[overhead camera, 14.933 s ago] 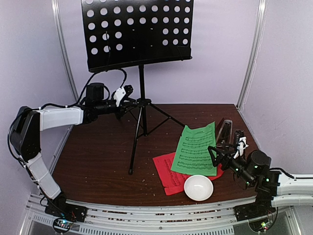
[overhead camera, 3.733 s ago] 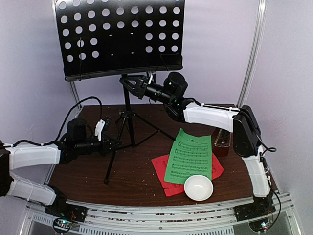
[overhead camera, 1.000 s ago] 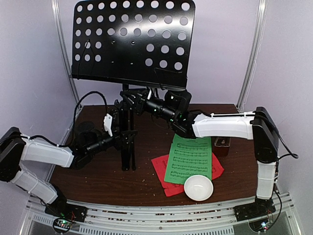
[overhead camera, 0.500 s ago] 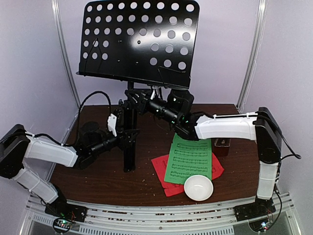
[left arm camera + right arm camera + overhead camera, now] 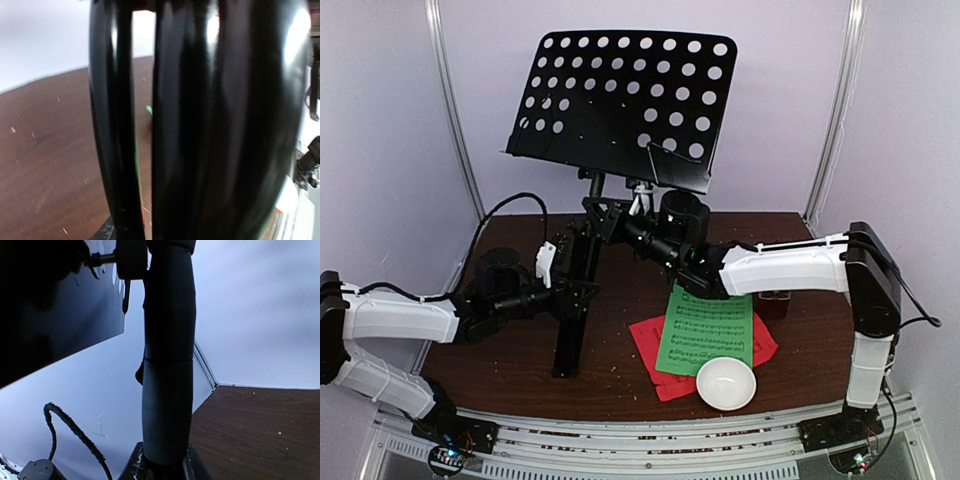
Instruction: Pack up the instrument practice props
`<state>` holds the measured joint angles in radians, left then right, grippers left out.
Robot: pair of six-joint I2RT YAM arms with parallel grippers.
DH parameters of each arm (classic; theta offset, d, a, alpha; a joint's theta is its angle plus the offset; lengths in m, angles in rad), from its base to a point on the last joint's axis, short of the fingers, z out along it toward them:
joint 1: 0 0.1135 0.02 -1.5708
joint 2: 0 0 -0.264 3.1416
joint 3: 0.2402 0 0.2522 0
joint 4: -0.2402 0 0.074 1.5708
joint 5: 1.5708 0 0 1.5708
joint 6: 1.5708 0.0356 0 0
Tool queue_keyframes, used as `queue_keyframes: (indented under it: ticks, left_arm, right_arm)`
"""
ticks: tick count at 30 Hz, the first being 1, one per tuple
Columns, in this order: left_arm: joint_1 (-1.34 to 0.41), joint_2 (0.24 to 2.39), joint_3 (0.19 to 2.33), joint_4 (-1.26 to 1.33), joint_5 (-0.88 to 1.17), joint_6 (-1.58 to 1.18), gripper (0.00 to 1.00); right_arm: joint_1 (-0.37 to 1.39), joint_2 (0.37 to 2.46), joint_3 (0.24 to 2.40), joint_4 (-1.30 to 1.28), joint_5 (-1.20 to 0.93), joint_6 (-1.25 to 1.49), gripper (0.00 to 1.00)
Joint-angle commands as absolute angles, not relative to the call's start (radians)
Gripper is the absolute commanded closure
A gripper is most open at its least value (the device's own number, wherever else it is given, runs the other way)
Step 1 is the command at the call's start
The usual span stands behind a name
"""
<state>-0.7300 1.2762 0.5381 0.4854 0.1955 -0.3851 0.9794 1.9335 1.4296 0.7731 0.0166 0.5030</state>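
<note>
While the black music stand (image 5: 620, 105) stands tilted on the left half of the table (image 5: 500, 365), the left gripper (image 5: 570, 285) is clamped on its folded legs and the right gripper (image 5: 600, 216) is clamped on its pole higher up.

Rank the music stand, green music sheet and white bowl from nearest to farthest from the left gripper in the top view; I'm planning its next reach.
From the left gripper:
1. The music stand, its folded legs right at the jaws.
2. The green music sheet, off to the right, mid-table.
3. The white bowl, farther right, near the front edge.
</note>
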Motion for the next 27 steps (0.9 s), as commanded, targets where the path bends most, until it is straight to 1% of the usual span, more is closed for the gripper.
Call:
queue_keyframes:
  ticks: [1,5,12,15,21,27]
  left_arm:
    - [-0.718,1.169,0.507,0.545,0.24,-0.507,1.0]
    - [-0.719,1.123,0.479,0.489,0.267,-0.551,1.0]
    - [-0.718,1.103,0.444,0.463,0.329,-0.604,1.0]
    - [-0.718,1.103,0.415,0.489,0.313,-0.645,1.0]
    - [-0.719,1.134,0.343,0.554,0.276,-0.729,1.0]
    - [-0.719,1.182,0.317,0.523,0.187,-0.716,1.0]
  right_arm:
    - [0.921,1.922,1.378,0.758,0.13,0.505,1.0]
    - [0.901,1.951,1.335,0.751,0.129,0.603,0.97]
    - [0.897,2.043,1.321,0.744,0.096,0.621,0.87]
    - [0.896,2.082,1.322,0.743,0.082,0.634,0.83]
    - [0.896,2.163,1.329,0.755,0.045,0.669,0.79]
    - [0.897,2.245,1.35,0.772,0.049,0.69,0.74]
